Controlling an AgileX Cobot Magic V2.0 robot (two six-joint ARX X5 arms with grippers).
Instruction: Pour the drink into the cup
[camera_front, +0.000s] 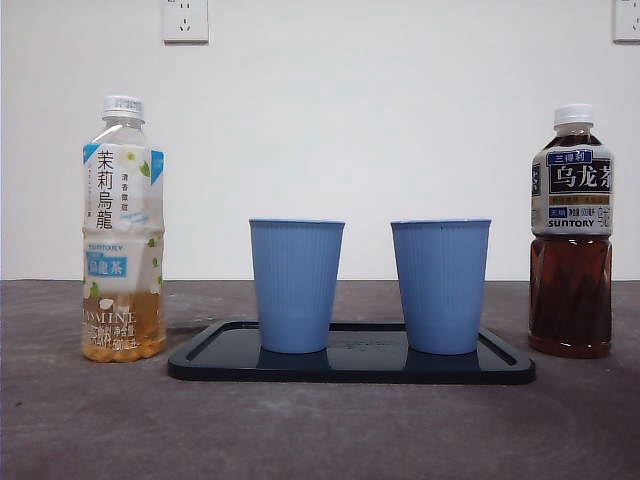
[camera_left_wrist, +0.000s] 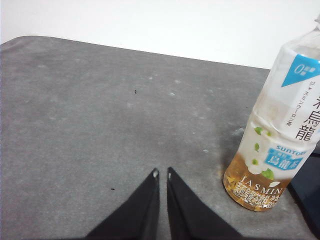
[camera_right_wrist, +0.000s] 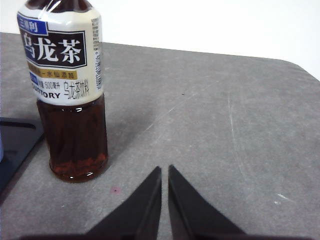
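Tray (camera_front: 350, 372): nearest the bench's front edge, mid-bench, carrying two blue cups (camera_front: 296, 285) (camera_front: 440, 285), upright and apart.
Jasmine bottle (camera_front: 123, 230): upright near the left edge, capped, low on tea.
Oolong bottle (camera_front: 571, 235): upright near the right edge, capped, fuller.
Left tool (camera_left_wrist: 162, 173): clenched on nothing, jasmine bottle just beside it.
Right tool (camera_right_wrist: 165, 170): clenched, empty, near the oolong bottle.
Nearer arm: probably each to its own bottle; which drink is meant is unclear.

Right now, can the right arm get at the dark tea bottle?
Probably yes. The dark tea bottle stands upright on bare table beside the tray, with nothing between it and the right gripper, whose jaws are shut and would need to open.
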